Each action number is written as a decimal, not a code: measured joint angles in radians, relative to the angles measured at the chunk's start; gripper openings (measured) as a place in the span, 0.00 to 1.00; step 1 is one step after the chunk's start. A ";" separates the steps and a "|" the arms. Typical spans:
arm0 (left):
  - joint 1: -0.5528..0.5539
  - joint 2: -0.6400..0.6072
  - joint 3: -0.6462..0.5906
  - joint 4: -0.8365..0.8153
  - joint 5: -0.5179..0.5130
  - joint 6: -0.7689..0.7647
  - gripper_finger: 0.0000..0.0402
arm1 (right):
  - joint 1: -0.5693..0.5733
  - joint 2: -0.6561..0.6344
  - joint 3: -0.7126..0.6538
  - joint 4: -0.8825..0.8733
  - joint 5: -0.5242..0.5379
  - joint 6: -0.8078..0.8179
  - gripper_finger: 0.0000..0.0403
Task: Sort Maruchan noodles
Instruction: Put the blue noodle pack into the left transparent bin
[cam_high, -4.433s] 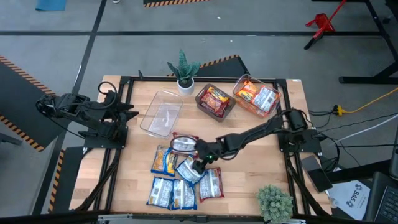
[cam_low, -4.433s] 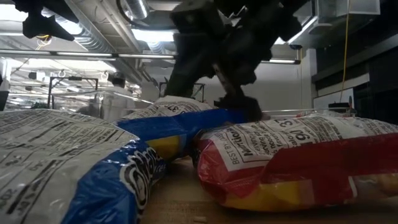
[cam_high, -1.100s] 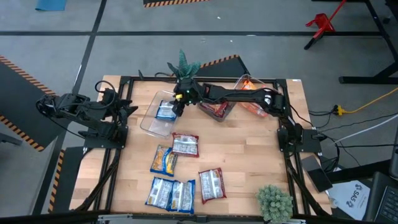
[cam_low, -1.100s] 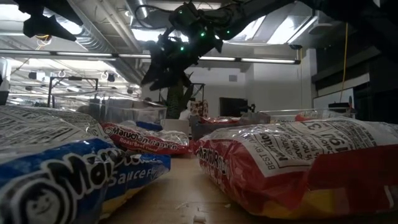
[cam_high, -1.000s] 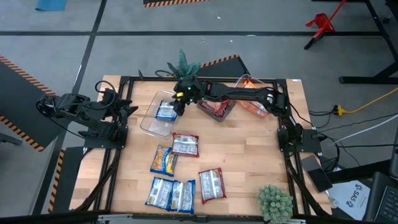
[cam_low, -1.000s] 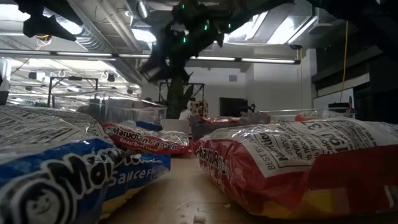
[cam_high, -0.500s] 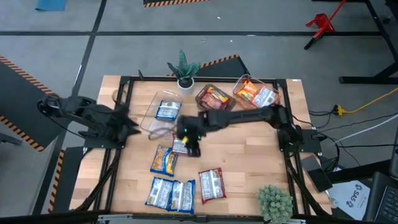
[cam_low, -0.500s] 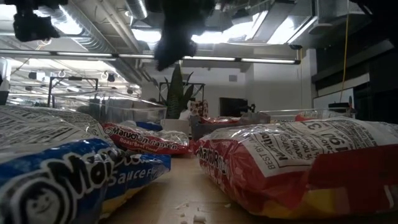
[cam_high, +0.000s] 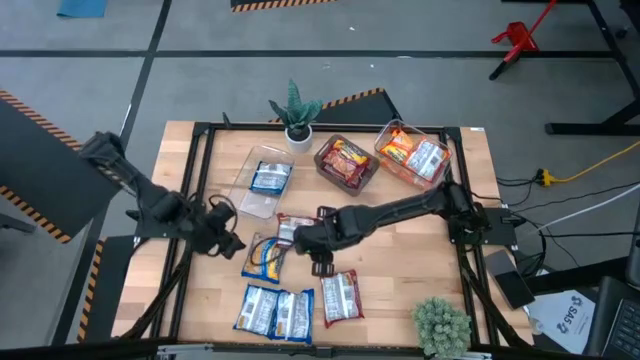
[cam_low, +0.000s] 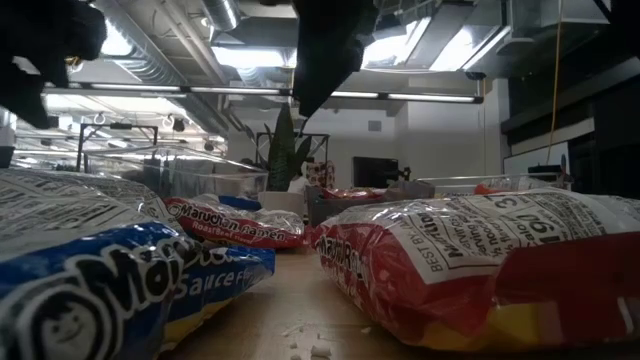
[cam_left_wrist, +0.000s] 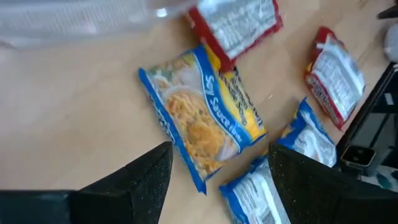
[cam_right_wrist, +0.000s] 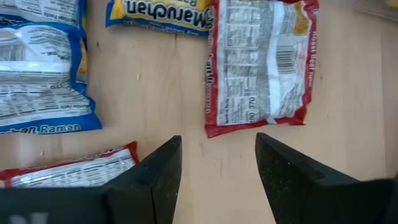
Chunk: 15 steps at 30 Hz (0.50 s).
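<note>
noodles: loose packets near table front — blue-yellow packet (cam_high: 263, 257) face up, red packet (cam_high: 293, 230) back up just beside it | one blue packet (cam_high: 269, 178) in clear bin (cam_high: 247, 197) | right gripper (cam_high: 318, 256): jaws apart, empty, above bare wood near the red packet | left gripper (cam_high: 229, 243): spread wide, empty, just beside the blue-yellow packet

Light: bright, even – ceiling strip lamps (cam_low: 250, 55) glare | Blur: near packets (cam_low: 110, 290) soft – left wrist view smeared
</note>
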<state>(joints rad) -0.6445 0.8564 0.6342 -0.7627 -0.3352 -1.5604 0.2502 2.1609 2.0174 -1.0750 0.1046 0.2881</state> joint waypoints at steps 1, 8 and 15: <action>-0.026 0.021 0.000 0.003 -0.009 -0.024 0.64 | 0.008 0.000 0.000 0.000 0.005 0.004 0.46; -0.170 0.198 0.000 0.005 -0.114 -0.230 0.64 | 0.035 0.000 0.000 0.000 0.035 0.024 0.46; -0.215 0.337 -0.026 0.108 -0.152 -0.329 0.65 | 0.032 0.000 0.000 0.008 0.035 0.047 0.46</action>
<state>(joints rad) -0.8599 1.1929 0.6084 -0.6549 -0.4871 -1.8897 0.2817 2.1609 2.0174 -1.0673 0.1398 0.3356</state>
